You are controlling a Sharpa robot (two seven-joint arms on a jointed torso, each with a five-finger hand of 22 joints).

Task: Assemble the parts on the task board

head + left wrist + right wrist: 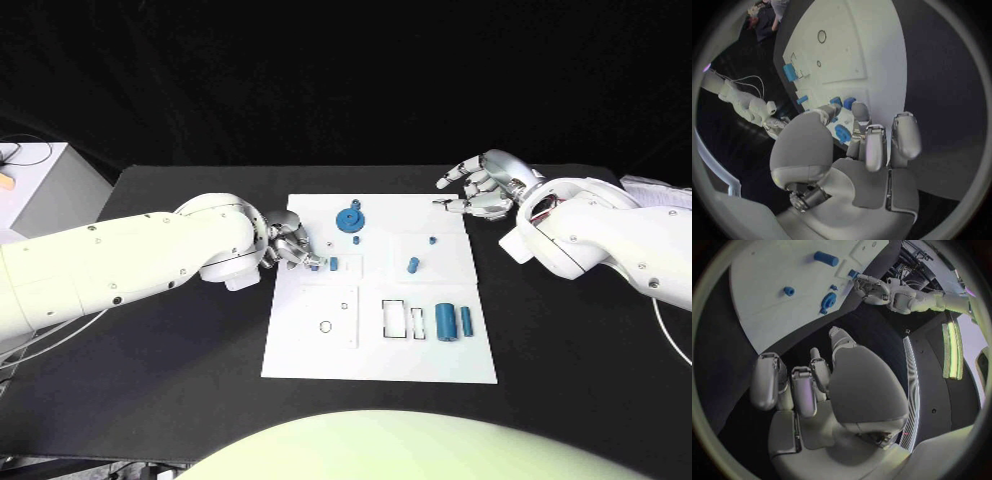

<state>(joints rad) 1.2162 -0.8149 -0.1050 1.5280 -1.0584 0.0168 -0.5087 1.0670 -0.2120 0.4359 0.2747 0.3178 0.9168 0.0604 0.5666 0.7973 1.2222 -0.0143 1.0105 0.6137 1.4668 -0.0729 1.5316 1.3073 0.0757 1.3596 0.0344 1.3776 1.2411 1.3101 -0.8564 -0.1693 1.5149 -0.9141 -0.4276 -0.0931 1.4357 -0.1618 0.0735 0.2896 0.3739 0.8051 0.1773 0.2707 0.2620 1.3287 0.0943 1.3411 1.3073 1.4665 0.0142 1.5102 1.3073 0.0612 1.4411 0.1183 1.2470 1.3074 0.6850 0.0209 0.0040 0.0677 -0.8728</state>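
The white task board (pixel 310 350) lies in the middle of the black table. My left hand (pixel 289 245) is at the board's left edge, its thumb and a finger hovering apart by a small blue part (pixel 332 264) on the board; that part (pixel 842 102) shows near the fingertips (pixel 859 109). A blue gear (pixel 351 218) stands farther back. Small blue pegs (pixel 413 265) dot the middle, and two blue cylinders (pixel 454 322) lie near the right edge. My right hand (pixel 483 185) hovers over the far right corner, fingers loosely apart, holding nothing. From the right wrist I see the gear (pixel 827 301) and my left hand (pixel 873 290).
Empty rectangular slots (pixel 394 317) and an oval hole (pixel 326 325) mark the board's near half. A pale box (pixel 43 185) stands off the table's left side. A white object (pixel 656 188) lies at the table's right edge.
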